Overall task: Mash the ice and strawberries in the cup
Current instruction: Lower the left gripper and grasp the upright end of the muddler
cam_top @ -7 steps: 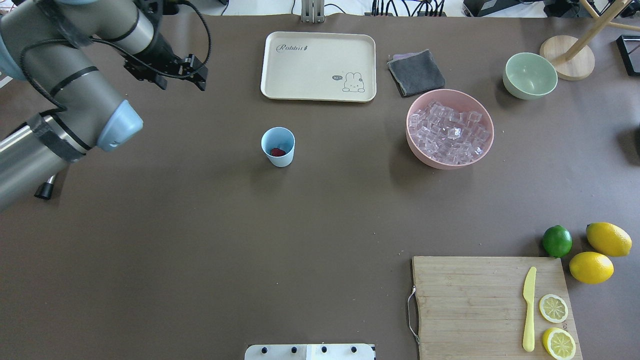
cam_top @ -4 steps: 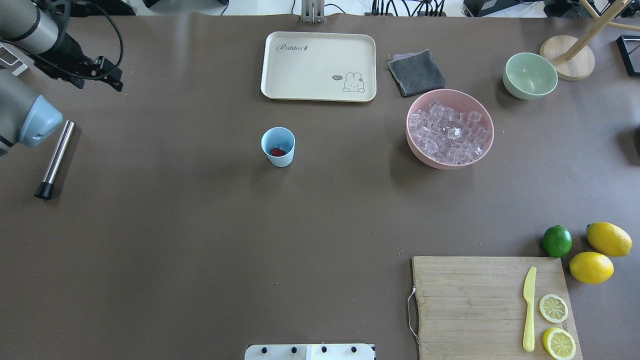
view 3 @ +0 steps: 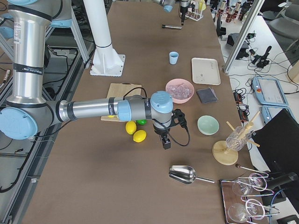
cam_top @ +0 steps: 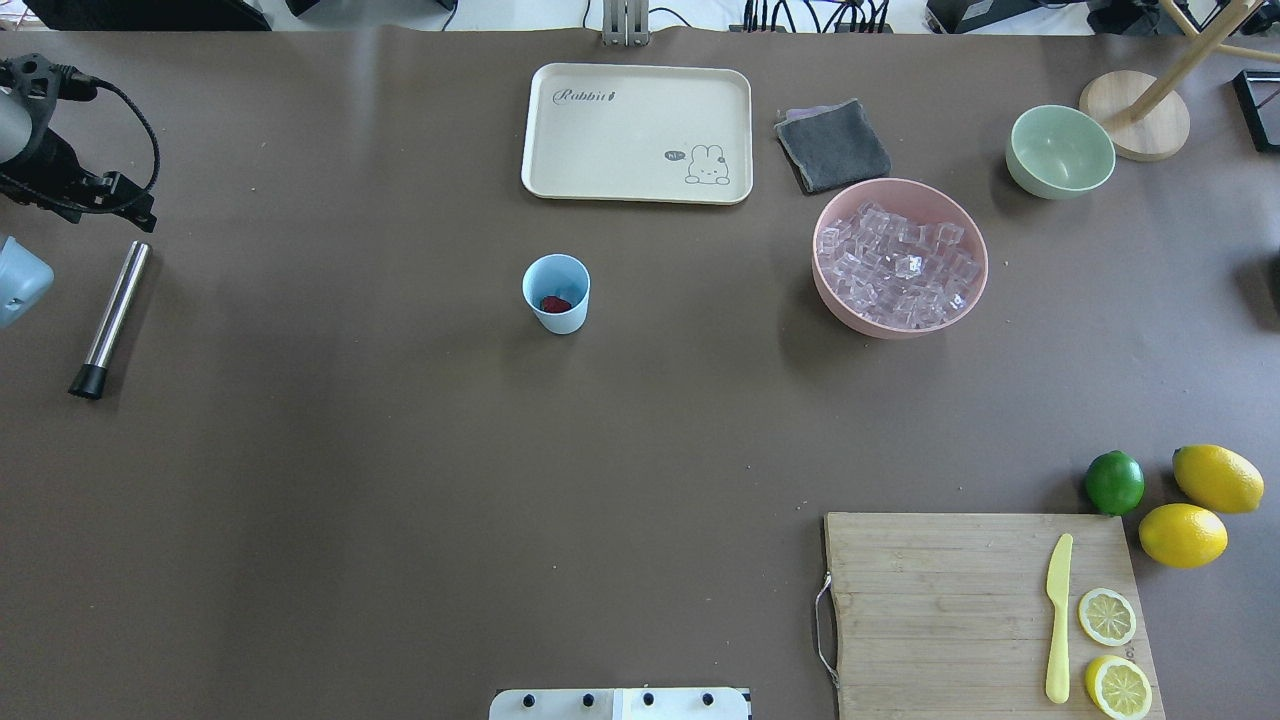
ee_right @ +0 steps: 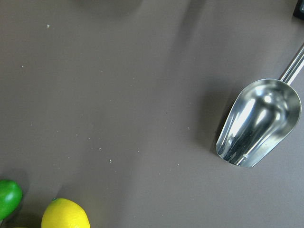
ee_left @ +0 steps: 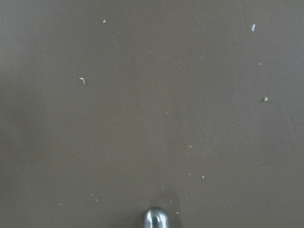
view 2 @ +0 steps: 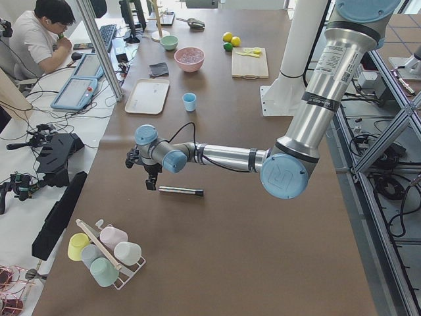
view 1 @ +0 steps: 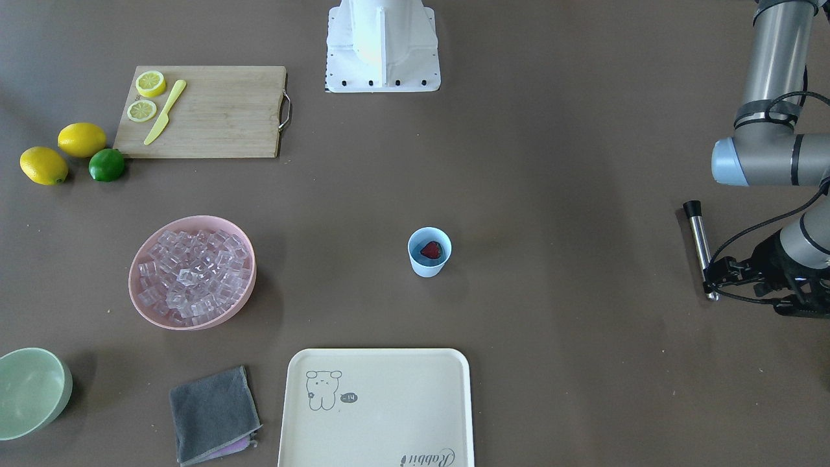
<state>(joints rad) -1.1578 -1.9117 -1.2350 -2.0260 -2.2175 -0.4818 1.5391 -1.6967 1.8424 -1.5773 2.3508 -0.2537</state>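
Note:
The light blue cup (cam_top: 560,318) stands mid-table, also in the front view (view 1: 425,267). One red strawberry (cam_top: 555,303) lies inside it (view 1: 431,250). The ice (cam_top: 900,262) fills the pink bowl (cam_top: 818,275) to the cup's right. My left gripper (cam_top: 140,212) hovers at the table's left edge, far from the cup, above the end of a metal rod (cam_top: 112,310). It looks open and empty (view 1: 712,275). My right gripper (view 3: 166,143) shows only in the right side view, beyond the lemons; I cannot tell its state.
A cream tray (cam_top: 636,130), grey cloth (cam_top: 832,146) and pale green bowl (cam_top: 1060,150) stand at the back. A cutting board (cam_top: 950,600) with knife and lemon slices, a lime (cam_top: 1114,482) and lemons are front right. A metal scoop (ee_right: 259,123) lies under my right wrist.
My left arm has swung back from beside the tray to the table's left edge, uncovering the metal rod. The cup and strawberry have not moved.

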